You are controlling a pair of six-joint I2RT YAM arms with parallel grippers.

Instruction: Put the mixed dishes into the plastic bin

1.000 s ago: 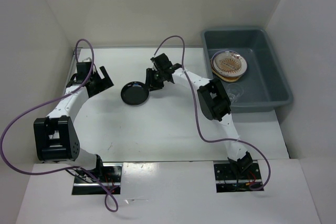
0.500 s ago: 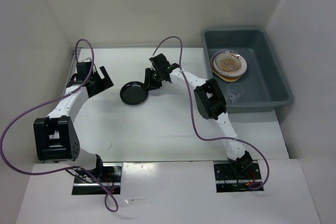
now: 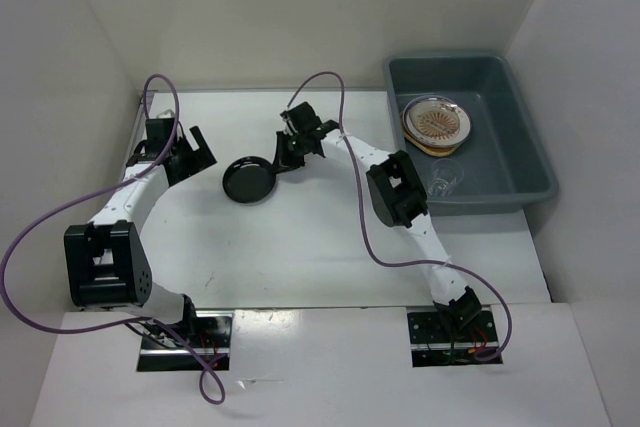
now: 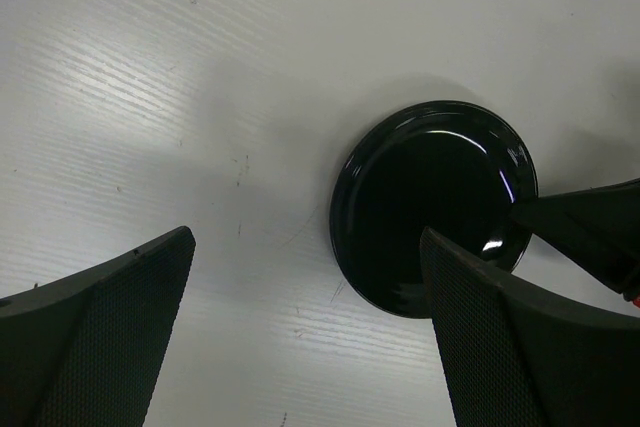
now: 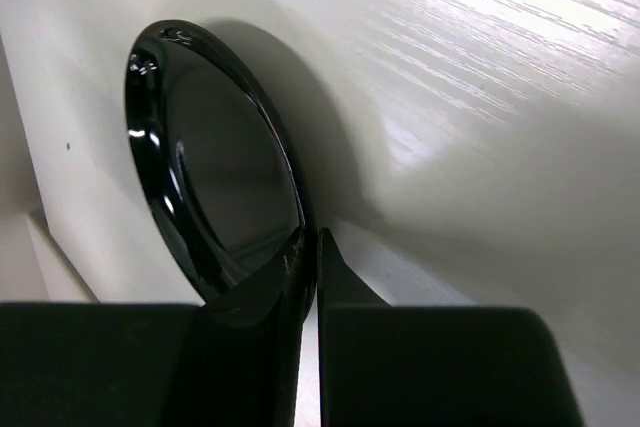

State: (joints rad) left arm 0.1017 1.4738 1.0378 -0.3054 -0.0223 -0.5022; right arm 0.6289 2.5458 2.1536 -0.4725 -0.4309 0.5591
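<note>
The small black dish [image 3: 248, 181] has shifted left, its rim pinched in the right gripper [image 3: 284, 159]; the left gripper [image 3: 192, 153] gapes near the far-left corner.

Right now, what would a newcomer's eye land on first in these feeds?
The small black dish, glossy on the white table left of centre, has its rim pinched by the right gripper. Next comes the grey-blue bin at far right, holding the sunburst plate and a clear glass cup. The left gripper hangs open nearby.
</note>
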